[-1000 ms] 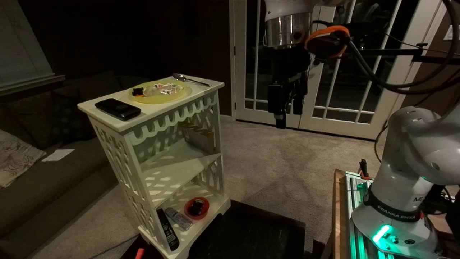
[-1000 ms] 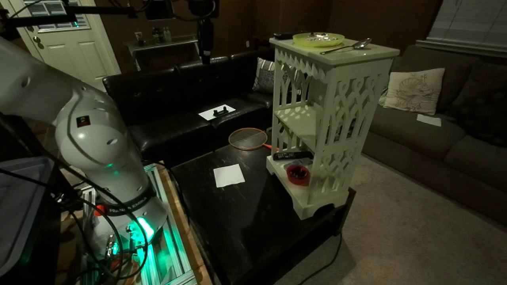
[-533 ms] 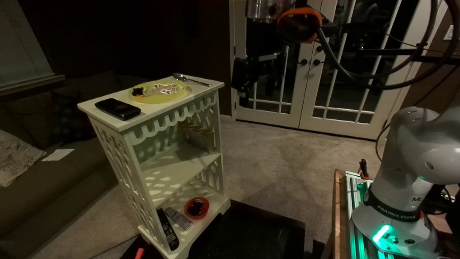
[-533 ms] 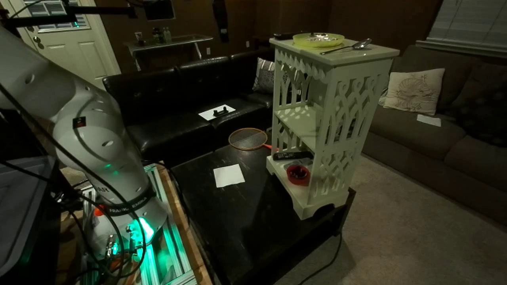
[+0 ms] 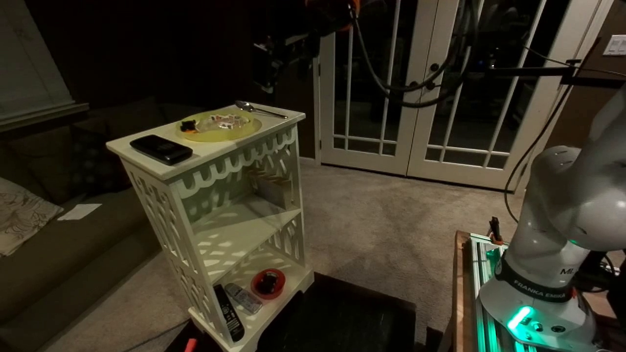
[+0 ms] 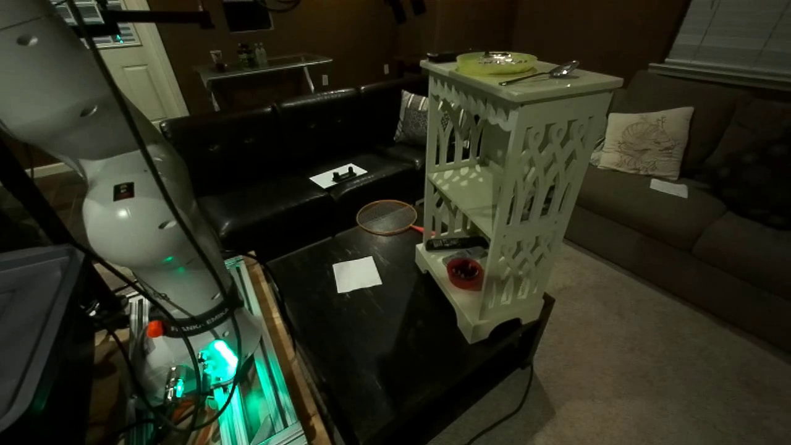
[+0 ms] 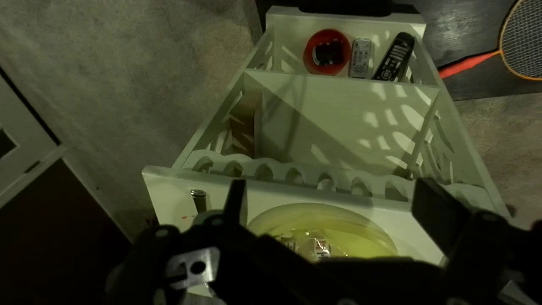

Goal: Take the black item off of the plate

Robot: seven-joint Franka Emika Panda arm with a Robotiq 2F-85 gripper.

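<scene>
The pale yellow-green plate (image 5: 244,133) lies on top of the white lattice table (image 5: 217,146); it also shows in an exterior view (image 6: 469,65) and the wrist view (image 7: 360,237). A small black item with an orange part (image 5: 188,125) sits on the plate, beside a clear crinkled wrapper (image 5: 227,121). In the wrist view the black item is hidden behind the gripper. My gripper (image 7: 332,188) is open and empty, with fingers wide apart over the plate's near part. It is high up, apart from the plate, in both exterior views (image 5: 274,66) (image 6: 406,8).
A black phone-like handset (image 5: 161,148) and a metal spoon (image 5: 259,108) flank the plate. Lower shelves hold a box (image 5: 271,188), remotes (image 5: 229,313) and a red bowl (image 5: 268,283). A racket (image 6: 387,217) and paper (image 6: 357,274) lie on the black low table (image 6: 371,346).
My gripper has swung across and up towards the white table and tilted, moving left in one exterior view and right in the other. The plate and the things on it have not moved.
</scene>
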